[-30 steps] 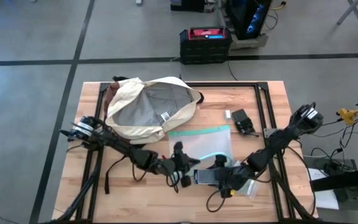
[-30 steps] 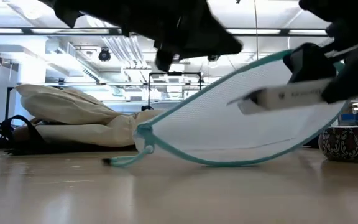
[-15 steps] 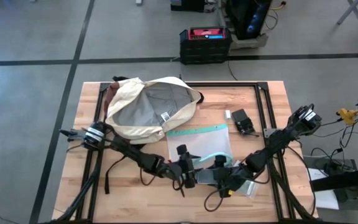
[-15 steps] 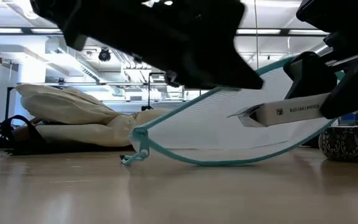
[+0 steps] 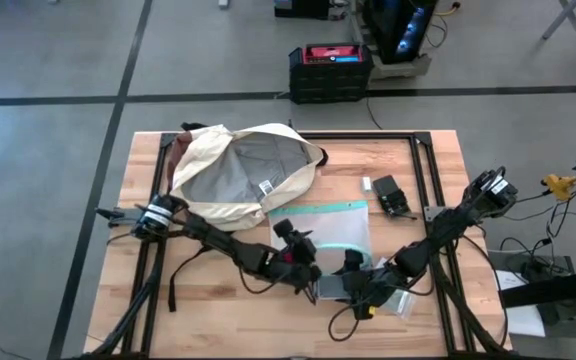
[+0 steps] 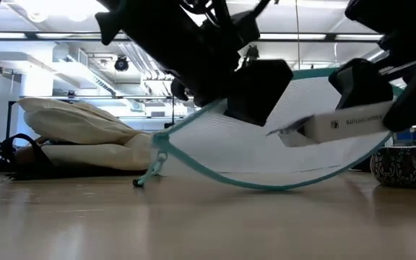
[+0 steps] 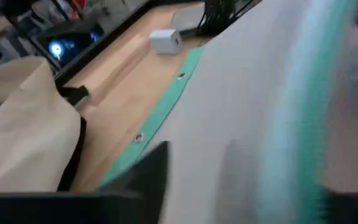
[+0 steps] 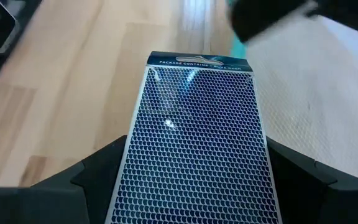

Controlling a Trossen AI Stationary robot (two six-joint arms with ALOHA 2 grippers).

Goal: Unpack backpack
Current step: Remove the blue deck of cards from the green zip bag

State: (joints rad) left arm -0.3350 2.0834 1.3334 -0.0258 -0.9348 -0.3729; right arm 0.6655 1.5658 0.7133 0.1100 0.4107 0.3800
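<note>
Several items lie outside the backpack (image 5: 238, 170); right gripper (image 8: 197, 186) clamps a blue card pack (image 8: 194, 143) lower centre; left gripper (image 5: 303, 262) grip on the pouch (image 5: 333, 225) indeterminate.

So there's a flat card pack (image 8: 194, 143) front and center, blue scale-like pattern with a silvery border and a dark header strip with small white lettering. The right end effector (image 8: 194, 186) has it clamped, one dark finger (image 8: 104, 171) on each side. Wooden bench (image 8: 73, 81) sits under it. Beside the pack's header end, a whitish mesh pouch (image 8: 316, 87) with a bit of teal edge.
</note>
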